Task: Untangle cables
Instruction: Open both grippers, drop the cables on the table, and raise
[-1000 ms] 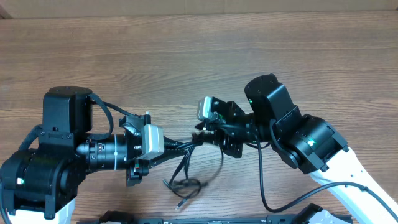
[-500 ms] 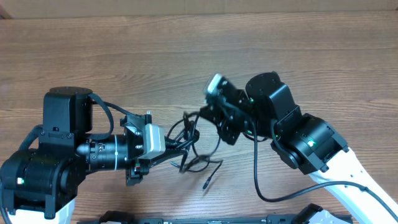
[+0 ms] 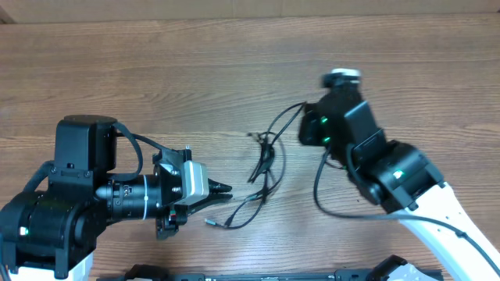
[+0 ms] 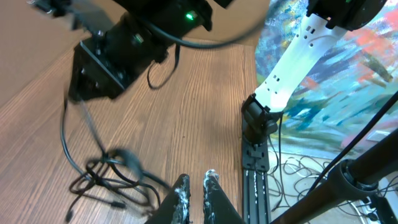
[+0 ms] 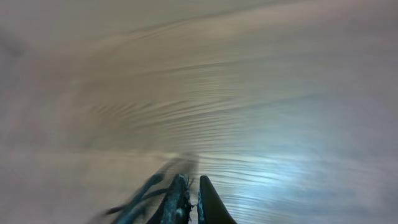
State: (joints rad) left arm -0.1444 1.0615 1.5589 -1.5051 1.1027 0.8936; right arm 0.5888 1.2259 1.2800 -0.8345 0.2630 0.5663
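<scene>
The cables are thin black wires in a loose tangle on the wood table between the two arms. One strand rises to my right gripper, and small plugs lie near the front. In the right wrist view my right gripper is shut, with blurred cable strands trailing from its left finger. My left gripper is just left of the tangle. In the left wrist view its fingers are nearly together with nothing between them, and the cables lie to their left.
The right arm's own thicker black cable loops over the table right of the tangle. A black rail runs along the table's front edge. In the left wrist view the right arm's white base stands beyond the edge.
My right gripper has swung up and to the right, drawing a strand with it. The bunch has left the left gripper and spread out on the table. The left gripper has hardly moved.
</scene>
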